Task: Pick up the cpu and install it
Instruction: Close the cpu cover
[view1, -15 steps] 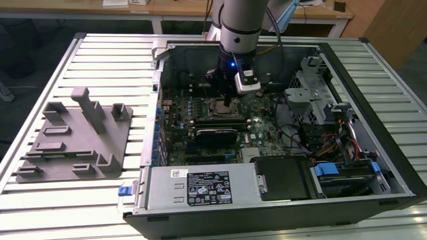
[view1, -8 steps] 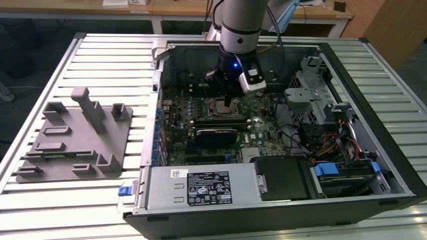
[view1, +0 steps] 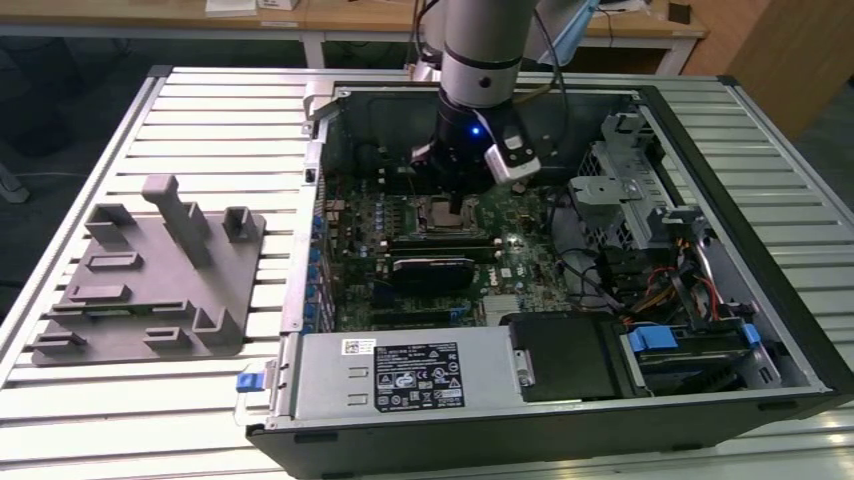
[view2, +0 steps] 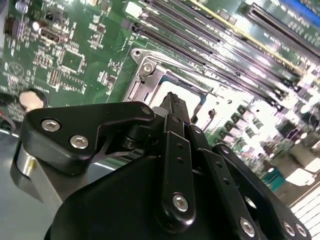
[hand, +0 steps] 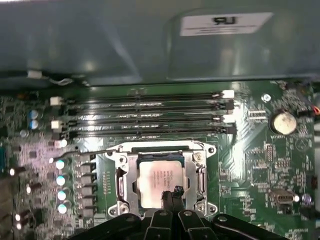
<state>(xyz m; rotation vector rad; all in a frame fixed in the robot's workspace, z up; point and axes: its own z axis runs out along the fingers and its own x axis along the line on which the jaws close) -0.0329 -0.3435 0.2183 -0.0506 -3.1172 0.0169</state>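
Observation:
The cpu (hand: 158, 178) is a small square chip with a silvery top, and it lies flat inside the open metal socket frame (hand: 201, 172) on the green motherboard. My gripper (hand: 172, 196) hangs just above the chip's near edge, its two black fingertips (hand: 178, 192) pressed together with nothing between them. In the second wrist view the gripper (view2: 172, 100) points down at the pale cpu (view2: 165, 90) in the socket. In the exterior view the gripper (view1: 458, 205) reaches down into the open computer case over the socket.
Several black memory slots (hand: 150, 112) run beside the socket, with a coin battery (hand: 283, 121) nearby. The case holds a power supply (view1: 387, 375), a drive cage (view1: 627, 190) and loose cables (view1: 654, 290). A grey fixture tray (view1: 147, 280) sits on the slatted table at the exterior view's left.

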